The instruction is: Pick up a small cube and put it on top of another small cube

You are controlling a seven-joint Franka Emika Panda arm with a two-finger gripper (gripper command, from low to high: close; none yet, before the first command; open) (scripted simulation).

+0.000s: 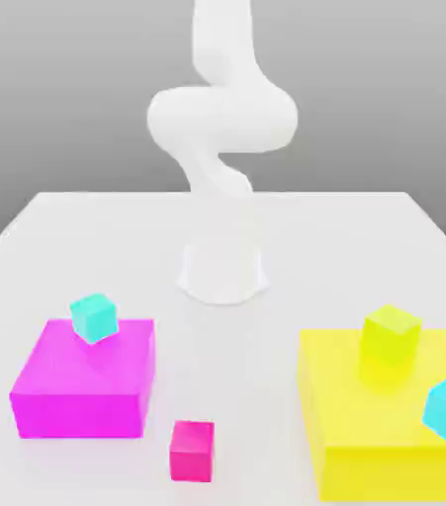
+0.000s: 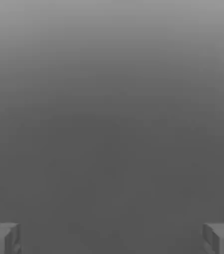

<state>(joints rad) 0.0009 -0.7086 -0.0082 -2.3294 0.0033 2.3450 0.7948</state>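
Bright, washed-out exterior view; dim grey hand view

In the exterior view, strong, even light bleaches the smooth white counter (image 1: 236,366) and the glossy white robot arm (image 1: 223,119), so the arm's base nearly melts into the surface at the centre of the frame. The big magenta block (image 1: 83,380) at lower left and the big yellow block (image 1: 395,415) at lower right glow with saturated colour, their tops lighter than their front faces. Shadows are barely perceptible. Behind, grey darkens downward towards the counter. The hand view shades from lighter grey along the top to dark below.
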